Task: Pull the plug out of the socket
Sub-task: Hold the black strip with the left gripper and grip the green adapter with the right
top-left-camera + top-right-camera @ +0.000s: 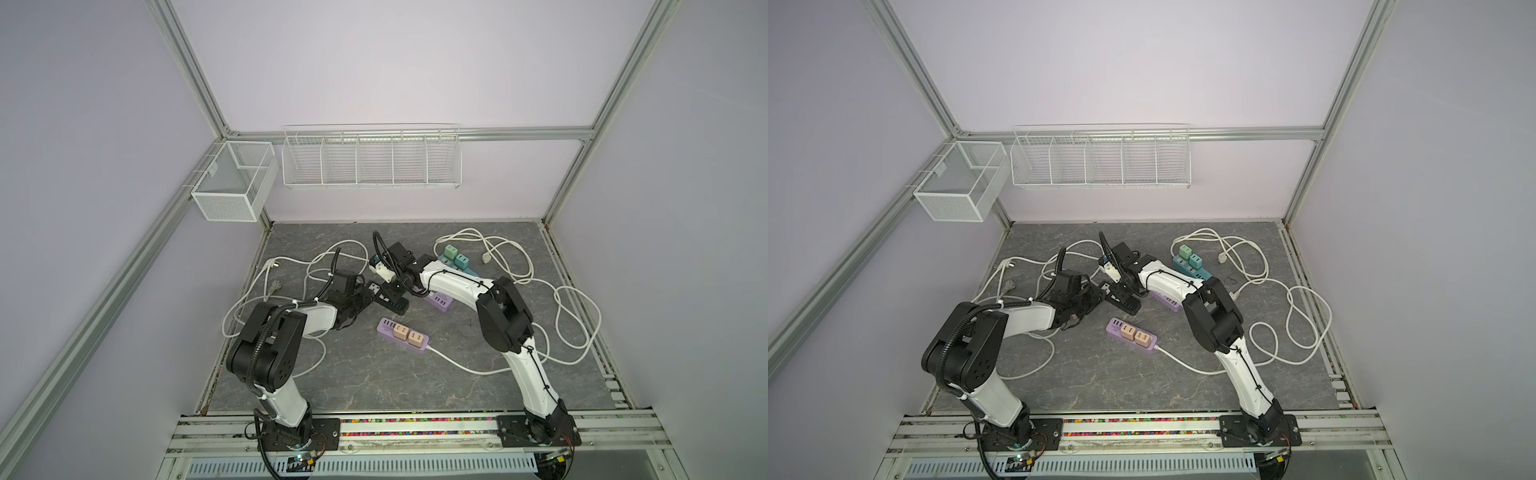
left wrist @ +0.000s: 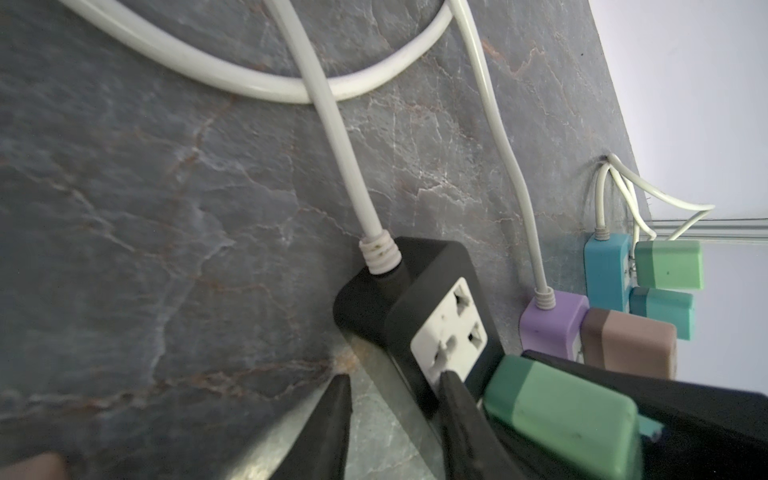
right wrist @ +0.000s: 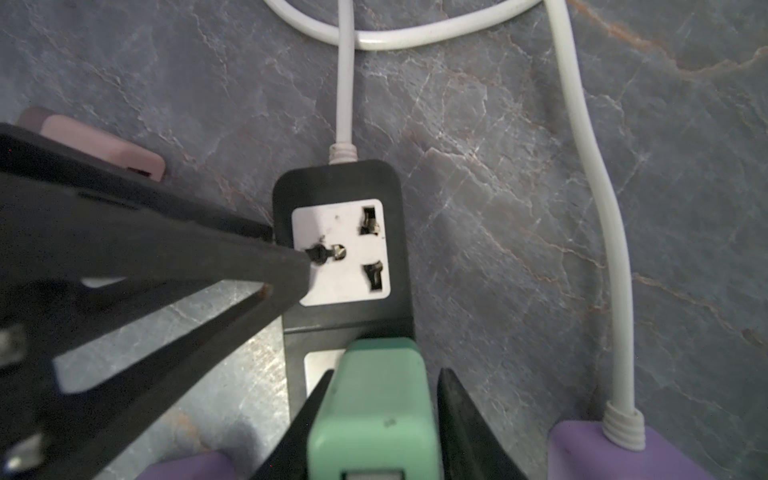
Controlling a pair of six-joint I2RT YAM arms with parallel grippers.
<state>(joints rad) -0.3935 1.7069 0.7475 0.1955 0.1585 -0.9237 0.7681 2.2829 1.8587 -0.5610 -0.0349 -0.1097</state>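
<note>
Two pincers: left pincer (image 2: 395,377) parted, pressing black power strip (image 3: 340,183); right pincer (image 3: 386,374) clamps green plug (image 3: 374,419).

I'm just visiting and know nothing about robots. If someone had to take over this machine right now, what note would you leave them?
Left gripper: fingers slightly apart, holding nothing. One tip presses on the white socket face of the black power strip.
Right gripper: fingers closed against both sides of the green plug.
Done: strip pinned to the table, plug grasped.
Left: the plug looks seated in the strip's next socket, so pull it straight out.
</note>
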